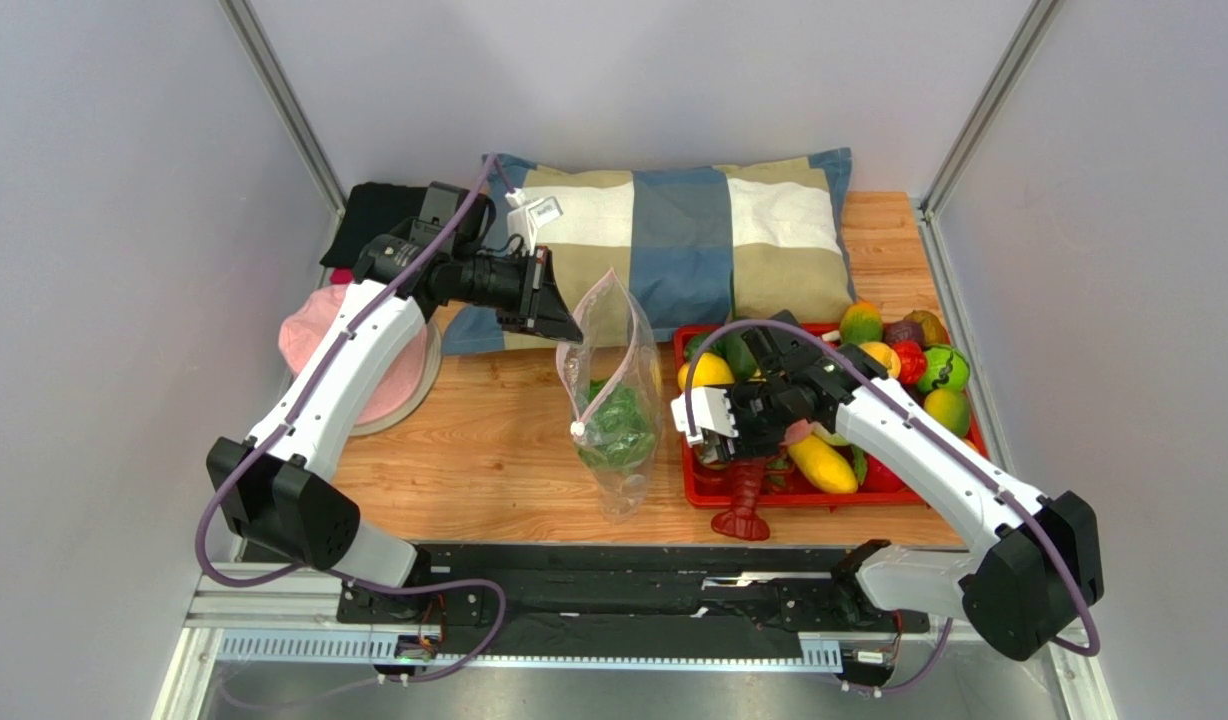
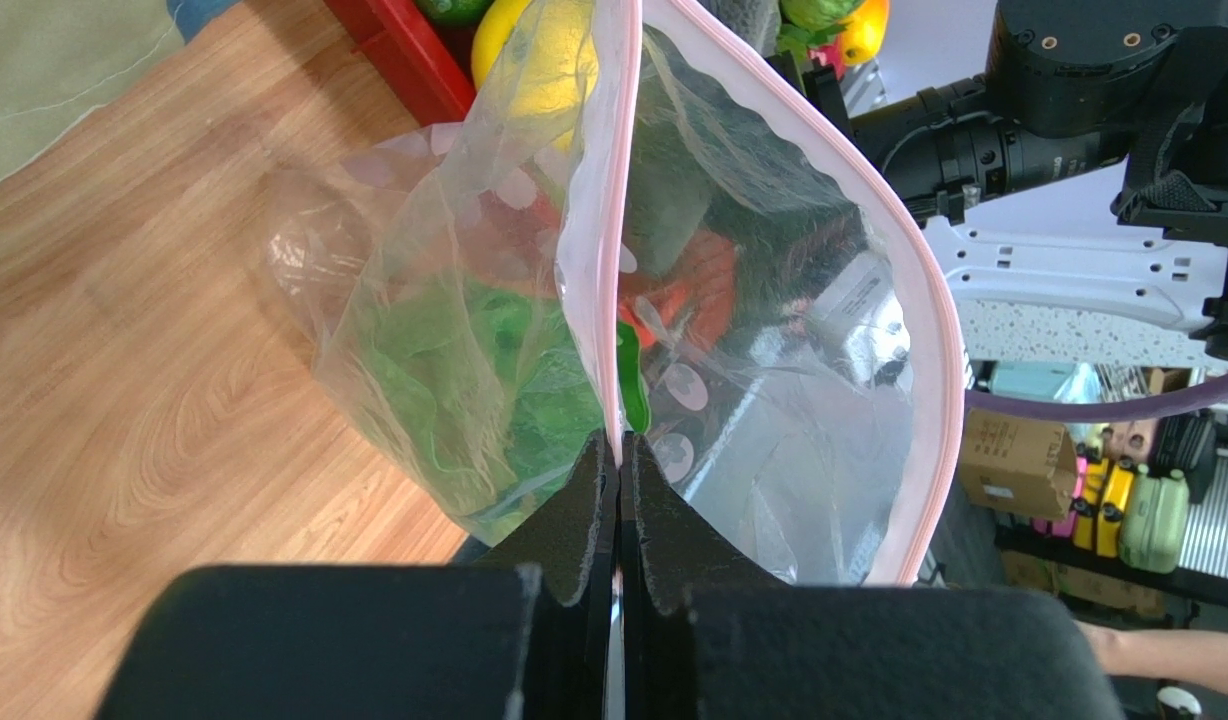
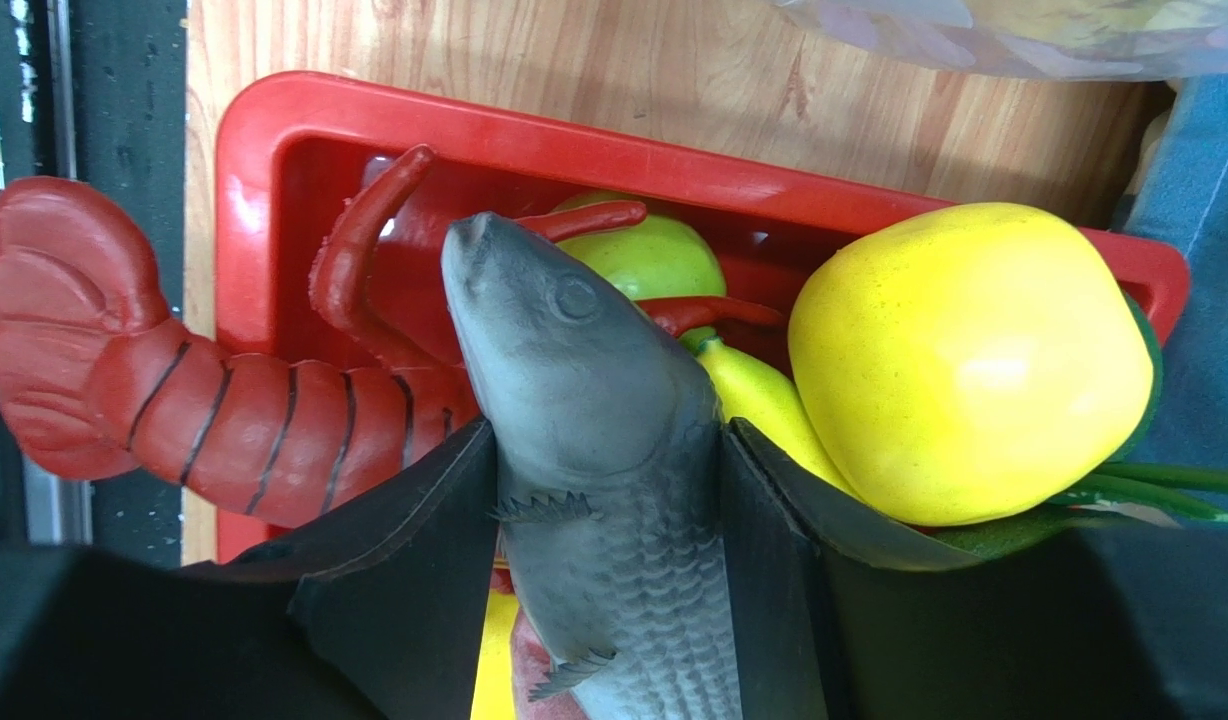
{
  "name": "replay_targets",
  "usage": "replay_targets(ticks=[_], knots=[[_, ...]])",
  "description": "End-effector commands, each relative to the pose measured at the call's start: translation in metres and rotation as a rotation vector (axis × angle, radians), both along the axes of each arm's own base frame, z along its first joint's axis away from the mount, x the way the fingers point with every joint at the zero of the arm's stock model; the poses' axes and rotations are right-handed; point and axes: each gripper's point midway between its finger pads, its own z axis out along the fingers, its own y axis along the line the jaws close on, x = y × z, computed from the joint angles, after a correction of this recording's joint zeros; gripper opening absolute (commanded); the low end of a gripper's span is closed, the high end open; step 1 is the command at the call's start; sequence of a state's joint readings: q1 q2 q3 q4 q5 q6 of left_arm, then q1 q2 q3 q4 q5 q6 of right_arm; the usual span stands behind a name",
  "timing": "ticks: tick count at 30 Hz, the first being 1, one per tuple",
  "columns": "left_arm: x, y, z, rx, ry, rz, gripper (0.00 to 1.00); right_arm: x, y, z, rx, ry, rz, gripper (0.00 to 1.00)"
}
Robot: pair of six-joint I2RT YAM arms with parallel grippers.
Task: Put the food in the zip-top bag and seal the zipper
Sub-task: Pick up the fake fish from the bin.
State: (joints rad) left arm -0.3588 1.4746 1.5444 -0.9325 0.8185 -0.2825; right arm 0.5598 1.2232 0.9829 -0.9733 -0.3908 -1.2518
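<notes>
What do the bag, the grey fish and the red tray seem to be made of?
The bag: thin clear plastic film, glossy and wrinkled; the lettuce shows through it.
The grey fish: probably rubber or soft plastic, matte, with moulded scales and fins; hardness cannot be told.
The red tray: hard-looking plastic, smooth and shiny, with rounded corners and light reflections on the rim.

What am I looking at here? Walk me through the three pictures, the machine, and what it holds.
Two robot arms are bolted at a table's near edge. One picture looks down from above; the other two come from a camera on each wrist. On the table sit a checked pillow, a red tray of toy food, and a pink item at the left. The left gripper has its fingers pinched shut on the clear dotted bag, holding its mouth up; lettuce is already inside. The right gripper has its fingers on either side of a grey fish over the tray.
</notes>
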Motion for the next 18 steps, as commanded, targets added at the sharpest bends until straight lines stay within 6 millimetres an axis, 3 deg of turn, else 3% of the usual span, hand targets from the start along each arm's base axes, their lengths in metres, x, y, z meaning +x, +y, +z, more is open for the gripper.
replay_targets(ticks=[1,12,18], knots=[[0.001,-0.002,0.005,-0.019,-0.021,-0.02,0.0,-0.009,0.002,0.02,0.034,0.002,-0.012,0.31],[0.002,-0.004,0.006,-0.029,-0.013,-0.025,0.0,-0.016,0.005,0.046,0.082,-0.016,-0.042,0.0],[0.002,-0.005,0.007,-0.029,-0.015,-0.028,0.0,-0.013,0.011,0.074,0.151,-0.034,-0.111,0.0]])
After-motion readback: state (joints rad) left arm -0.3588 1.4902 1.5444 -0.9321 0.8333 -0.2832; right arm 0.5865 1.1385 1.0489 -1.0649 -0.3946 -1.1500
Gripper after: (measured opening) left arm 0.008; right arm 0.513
